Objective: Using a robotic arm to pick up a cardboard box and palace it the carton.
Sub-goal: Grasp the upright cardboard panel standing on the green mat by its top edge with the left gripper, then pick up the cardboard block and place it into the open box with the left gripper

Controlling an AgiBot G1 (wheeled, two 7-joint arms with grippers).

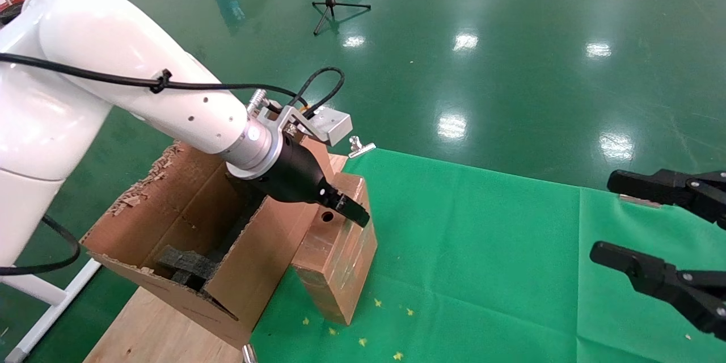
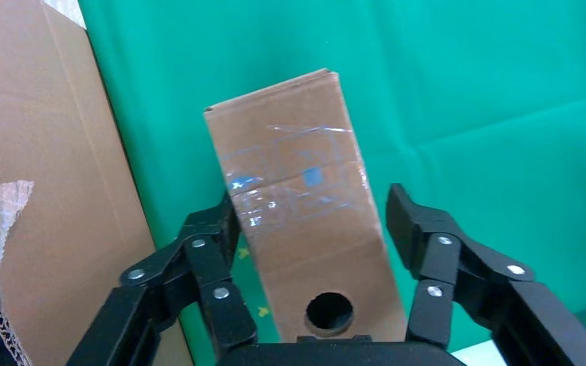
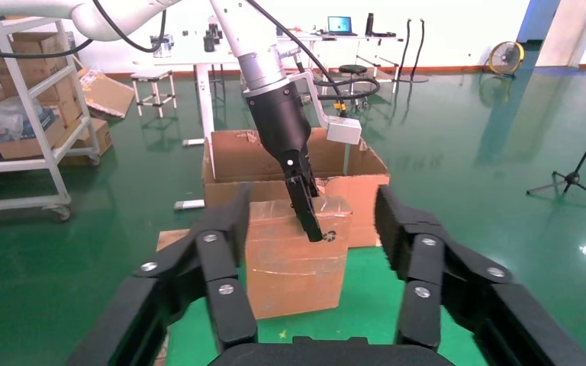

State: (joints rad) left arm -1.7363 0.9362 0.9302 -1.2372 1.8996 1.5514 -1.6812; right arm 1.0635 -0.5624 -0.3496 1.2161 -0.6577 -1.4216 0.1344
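The small taped cardboard box [image 1: 337,261] stands on the green cloth [image 1: 482,249], right beside the carton [image 1: 170,204]. The round hole [image 1: 326,216] is in its upper face. My left gripper [image 1: 347,208], on the white-sleeved arm, is at the top of the box. In the left wrist view the left gripper [image 2: 313,206] is open and straddles the box [image 2: 294,152]; one finger [image 2: 221,229] is at the box's edge and the other [image 2: 408,221] stands clear of it. My right gripper [image 1: 618,218] is open and empty at the far right, and it faces the box [image 3: 290,267].
The carton has ragged flaps and black foam [image 1: 184,264] inside, and it rests on a wooden board [image 1: 153,323]. A metal clamp [image 1: 360,147] holds the cloth's back corner. A tripod [image 1: 332,3] stands on the green floor behind. Shelving [image 3: 23,122] shows in the right wrist view.
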